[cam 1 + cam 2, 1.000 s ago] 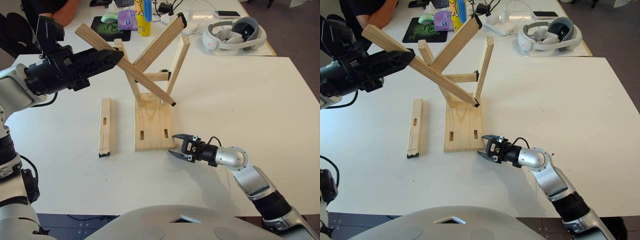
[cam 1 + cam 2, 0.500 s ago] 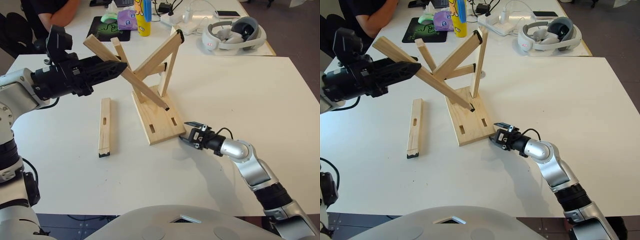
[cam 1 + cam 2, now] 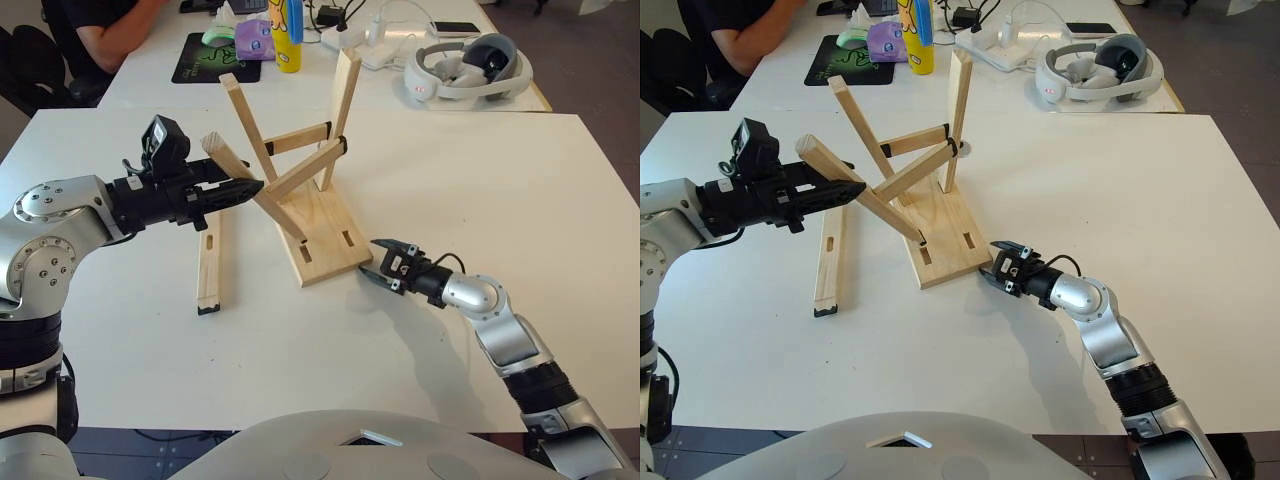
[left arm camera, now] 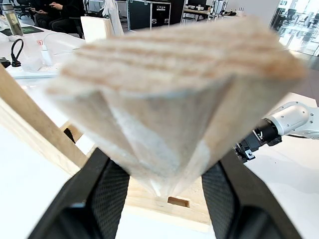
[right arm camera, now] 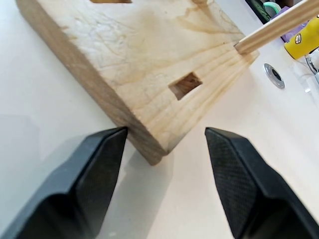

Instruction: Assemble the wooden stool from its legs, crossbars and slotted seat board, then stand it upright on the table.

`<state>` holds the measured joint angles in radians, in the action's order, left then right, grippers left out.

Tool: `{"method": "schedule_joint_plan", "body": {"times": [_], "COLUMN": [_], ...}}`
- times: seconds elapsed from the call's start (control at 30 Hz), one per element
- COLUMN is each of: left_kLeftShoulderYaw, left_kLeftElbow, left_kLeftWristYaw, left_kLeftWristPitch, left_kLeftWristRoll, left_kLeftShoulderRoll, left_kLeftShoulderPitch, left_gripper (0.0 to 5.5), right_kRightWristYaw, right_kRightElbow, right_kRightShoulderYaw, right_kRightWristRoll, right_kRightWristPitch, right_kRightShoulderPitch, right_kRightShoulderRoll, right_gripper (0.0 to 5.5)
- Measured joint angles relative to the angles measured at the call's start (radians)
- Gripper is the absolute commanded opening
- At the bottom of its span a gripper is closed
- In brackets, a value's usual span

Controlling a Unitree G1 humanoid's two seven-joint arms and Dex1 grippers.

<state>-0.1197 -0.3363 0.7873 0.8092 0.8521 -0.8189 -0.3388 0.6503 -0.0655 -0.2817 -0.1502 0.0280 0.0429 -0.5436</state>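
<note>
Slotted seat board (image 3: 322, 252) flat, 2 legs (image 3: 340, 110) standing in it, crossbar (image 3: 298, 138) between, slanted leg (image 3: 283, 217), loose leg (image 3: 210, 255) alongside

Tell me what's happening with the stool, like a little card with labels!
Board: flat on table
Standing legs: two, upright in board, joined by crossbar
Left pincer: shut on tilted leg, whose low end is at the board
Right pincer: open, around board's near corner
Spare bar: flat on table, left of board
Stool: not finished
</note>
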Motion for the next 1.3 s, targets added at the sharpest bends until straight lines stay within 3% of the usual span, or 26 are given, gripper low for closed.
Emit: {"method": "schedule_joint_plan", "body": {"times": [1.3], "left_kLeftShoulderYaw": [0.035], "left_kLeftElbow": [0.017], "left_kLeftWristYaw": [0.112], "left_kLeftWristPitch": [0.043], "left_kLeftWristRoll": [-0.093], "left_kLeftShoulderRoll": [-0.006], "left_kLeftShoulderPitch": [-0.051], "left_gripper": [2.04], "right_kRightWristYaw": [-0.046], "right_kRightElbow": [0.002], "right_kRightShoulderYaw": [0.003], "right_kRightWristRoll": [-0.025], "right_kRightWristPitch": [0.065], "right_kRightShoulderPitch": [-0.001], "right_kRightShoulderRoll": [0.056], "right_gripper": [2.90]}}
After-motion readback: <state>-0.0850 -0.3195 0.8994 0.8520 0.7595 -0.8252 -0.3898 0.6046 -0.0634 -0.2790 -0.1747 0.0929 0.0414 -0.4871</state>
